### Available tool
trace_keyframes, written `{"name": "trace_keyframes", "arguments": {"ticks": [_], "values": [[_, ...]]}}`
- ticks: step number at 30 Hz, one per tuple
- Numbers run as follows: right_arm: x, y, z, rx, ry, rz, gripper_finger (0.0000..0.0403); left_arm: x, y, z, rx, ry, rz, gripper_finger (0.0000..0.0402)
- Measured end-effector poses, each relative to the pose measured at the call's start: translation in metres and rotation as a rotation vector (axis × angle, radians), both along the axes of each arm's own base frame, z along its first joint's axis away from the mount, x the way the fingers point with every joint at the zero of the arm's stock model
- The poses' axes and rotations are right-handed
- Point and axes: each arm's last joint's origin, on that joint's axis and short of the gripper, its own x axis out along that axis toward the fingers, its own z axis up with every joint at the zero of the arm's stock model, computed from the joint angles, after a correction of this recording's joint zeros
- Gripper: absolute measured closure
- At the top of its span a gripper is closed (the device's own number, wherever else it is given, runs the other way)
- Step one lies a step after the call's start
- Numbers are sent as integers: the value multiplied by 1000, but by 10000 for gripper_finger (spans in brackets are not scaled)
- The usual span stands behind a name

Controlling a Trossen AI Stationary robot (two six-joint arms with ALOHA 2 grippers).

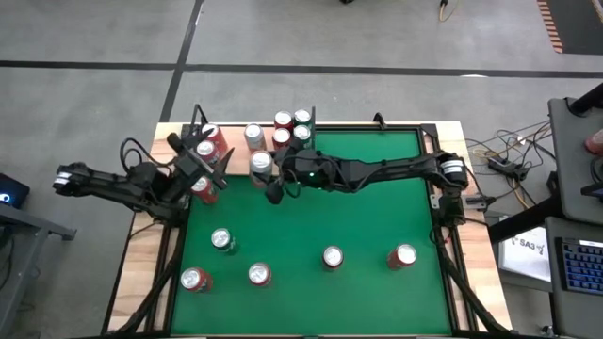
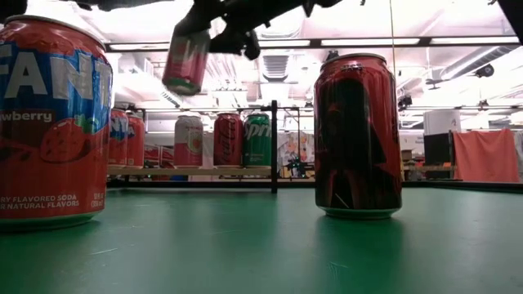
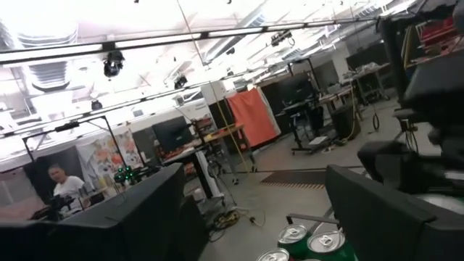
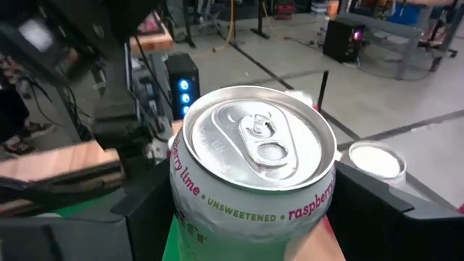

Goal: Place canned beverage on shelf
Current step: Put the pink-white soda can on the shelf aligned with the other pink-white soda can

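A pale raspberry-lime can (image 4: 254, 167) with a silver top hangs in the air, my right gripper (image 4: 254, 217) shut on it. In the high view the held can (image 1: 261, 164) is just in front of the shelf (image 1: 233, 143), a pale wood panel at the table's far left with black rods. Several cans stand upright on the shelf (image 2: 196, 171). In the low view the held can (image 2: 186, 61) hangs above shelf height. My left gripper (image 1: 209, 169) is at the shelf's left end, open, with nothing between its fingers (image 3: 145, 217). My right gripper pinches the can's side wall (image 4: 185, 196) between its two fingers, one on each side, below the rim. The fingers come level from the table's right side. The can is lifted clear of the table and a little tilted in the low view.
Several loose cans stand on the green felt: a green-marked one (image 1: 222, 240), red ones (image 1: 195, 280) (image 1: 260, 274) (image 1: 402, 256) and one more (image 1: 332, 256). A strawberry soda can (image 2: 49, 122) and a dark red can (image 2: 357, 135) stand close to the low camera.
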Motion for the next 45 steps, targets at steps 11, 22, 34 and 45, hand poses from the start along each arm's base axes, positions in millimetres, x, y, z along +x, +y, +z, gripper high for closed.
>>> {"name": "trace_keyframes", "arguments": {"ticks": [11,22,34,45], "values": [[42,-7,-20,14,69,-12,120,-16,3,1,6,-19,14,84],[75,-14,-34,25,154,-81,120,-17,3,1,4,-13,20,84],[74,-48,-52,118,168,-207,120,-17,3,0,6,-4,20,84],[79,-56,-71,101,156,-324,120,-16,3,-1,11,8,22,84]]}}
